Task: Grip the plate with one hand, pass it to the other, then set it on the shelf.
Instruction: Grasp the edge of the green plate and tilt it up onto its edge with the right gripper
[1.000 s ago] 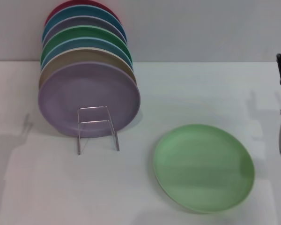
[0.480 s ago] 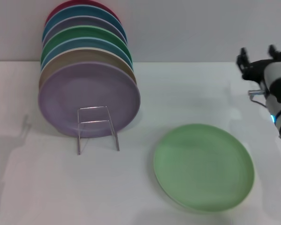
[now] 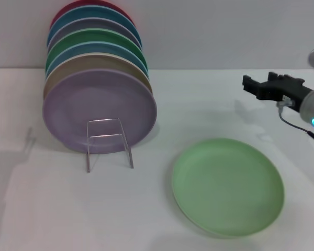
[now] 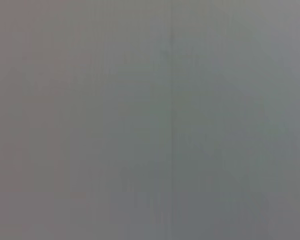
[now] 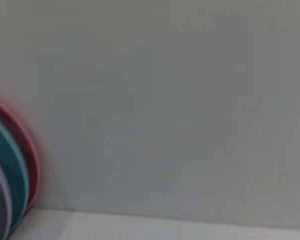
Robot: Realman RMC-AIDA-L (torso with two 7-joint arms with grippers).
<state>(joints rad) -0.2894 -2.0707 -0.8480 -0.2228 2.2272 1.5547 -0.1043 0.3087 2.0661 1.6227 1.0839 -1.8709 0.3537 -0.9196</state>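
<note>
Lying flat on the white tabletop, near and right of centre, the plate is untouched. It looks rigid and smooth, likely light but breakable if dropped. With its face flush to the tabletop, the rim is the only hold; I judge the far-right edge the best place, since it is nearest the right gripper. That gripper is down at the tabletop, far and right of the plate, well apart from it, jaws apart. The left gripper is not in view; its wrist camera shows only a blank grey surface.

The shelf stands left of the plate, its looped front empty. Just behind it a row of plates stands on edge, the lavender plate foremost, then tan, blue, green, grey, blue and red ones toward the far wall.
</note>
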